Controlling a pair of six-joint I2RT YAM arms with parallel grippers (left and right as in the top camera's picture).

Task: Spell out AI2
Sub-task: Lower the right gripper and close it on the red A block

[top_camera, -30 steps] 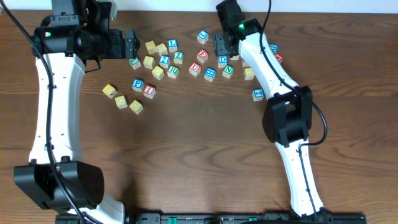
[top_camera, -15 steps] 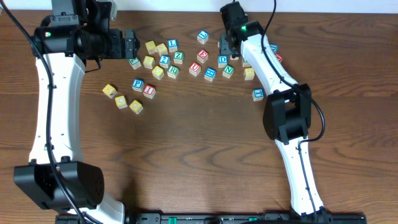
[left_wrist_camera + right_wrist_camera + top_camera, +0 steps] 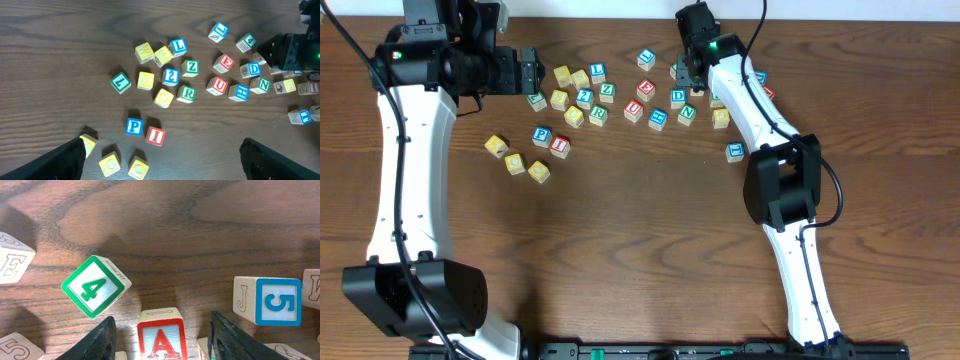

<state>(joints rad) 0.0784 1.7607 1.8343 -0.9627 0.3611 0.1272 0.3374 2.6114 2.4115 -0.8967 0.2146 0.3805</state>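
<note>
The red A cube (image 3: 161, 336) stands on the table between the two fingers of my right gripper (image 3: 161, 321), which is open with a gap on each side of the cube. In the overhead view the right gripper (image 3: 685, 72) is at the back of the cube cluster and hides the A cube. The red I cube (image 3: 559, 145) lies to the front left, beside a blue P cube (image 3: 541, 135). The blue 2 cube (image 3: 584, 97) sits in the left cluster. In the left wrist view the I cube (image 3: 155, 135) and 2 cube (image 3: 171, 76) show. My left gripper (image 3: 528, 70) is open, empty and held high.
A green 4 cube (image 3: 96, 286) lies just left of the A cube and a blue 5 cube (image 3: 278, 301) to its right. Several other lettered cubes crowd the back middle (image 3: 658, 118). Three yellow cubes (image 3: 515, 160) lie at the front left.
My right gripper has shifted slightly right and down. The left arm and the cubes have not moved.
</note>
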